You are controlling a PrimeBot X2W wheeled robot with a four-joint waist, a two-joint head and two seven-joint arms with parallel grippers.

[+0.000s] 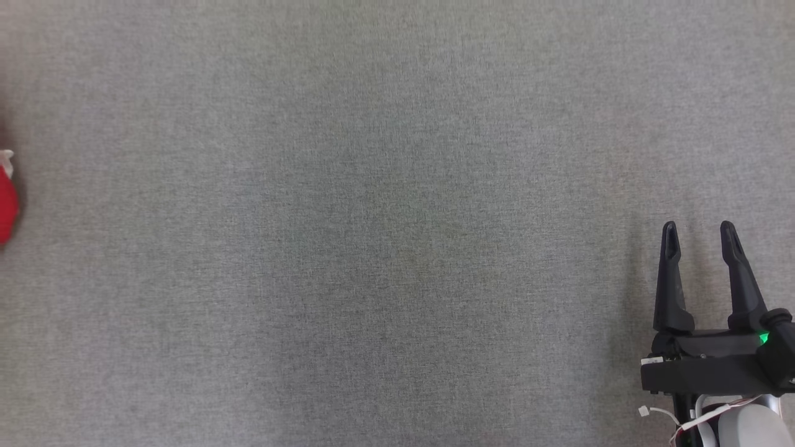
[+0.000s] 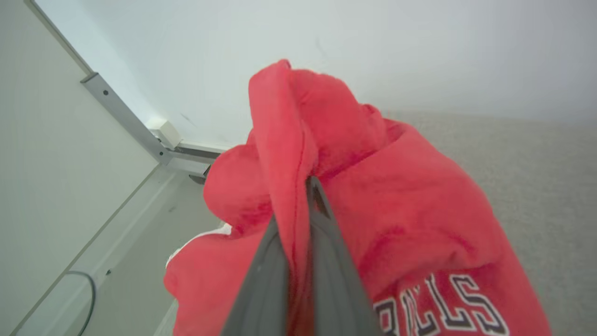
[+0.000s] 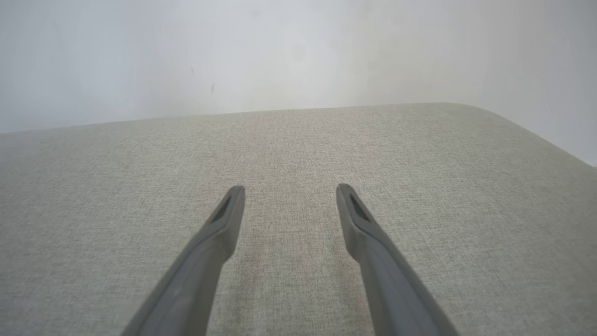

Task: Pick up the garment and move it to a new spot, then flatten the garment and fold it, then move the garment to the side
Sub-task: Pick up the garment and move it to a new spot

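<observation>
At the table's (image 1: 397, 186) far left edge, my left pincer (image 2: 308, 193) is clenched on a fold of the red garment (image 2: 410, 210). The bare middle lies rightward. My right pincer (image 1: 698, 227) hovers released near the right edge.

The right gripper (image 1: 698, 227) has two long, tapered black fingers (image 1: 672, 285) with slotted tips, on a blocky black base (image 1: 702, 374) bearing a green light (image 1: 763, 338) and a small white tag (image 1: 652, 360), with white cables (image 1: 705, 418) beside a pale grey forearm (image 1: 748, 427).
</observation>
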